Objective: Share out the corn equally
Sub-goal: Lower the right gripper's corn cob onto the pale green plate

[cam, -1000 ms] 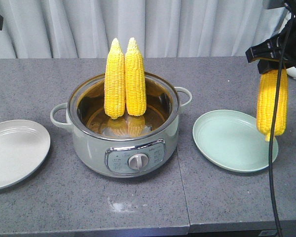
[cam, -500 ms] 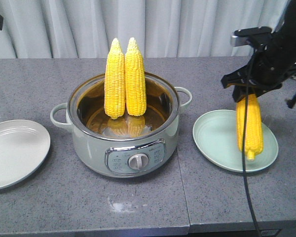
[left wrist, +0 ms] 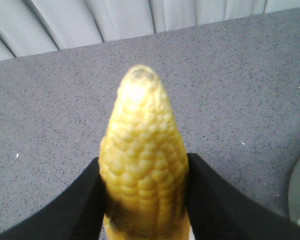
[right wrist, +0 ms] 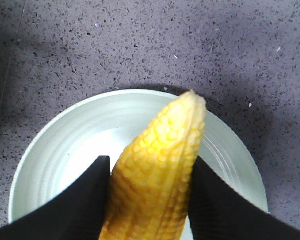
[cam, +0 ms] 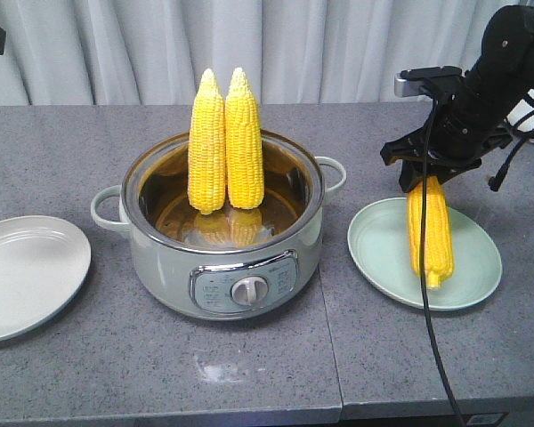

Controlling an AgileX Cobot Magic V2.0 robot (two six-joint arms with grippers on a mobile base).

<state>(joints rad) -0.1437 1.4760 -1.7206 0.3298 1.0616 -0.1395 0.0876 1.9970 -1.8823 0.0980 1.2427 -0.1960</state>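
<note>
The right claw is clamped near the tip of a bright yellow husked corn cob, which hangs thick end down below it over a pale green round plate. The left claw is clamped on a second yellow cob above the grey speckled bench. The cobs are judged stiff, weighty and slick, best gripped across the thick end.

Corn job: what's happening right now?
The right gripper holds a cob thick end down over the green plate, low enough that it may be touching. The left gripper is shut on a second cob above the table, out of the front view. Two more cobs stand in the pot; the white plate is empty.
</note>
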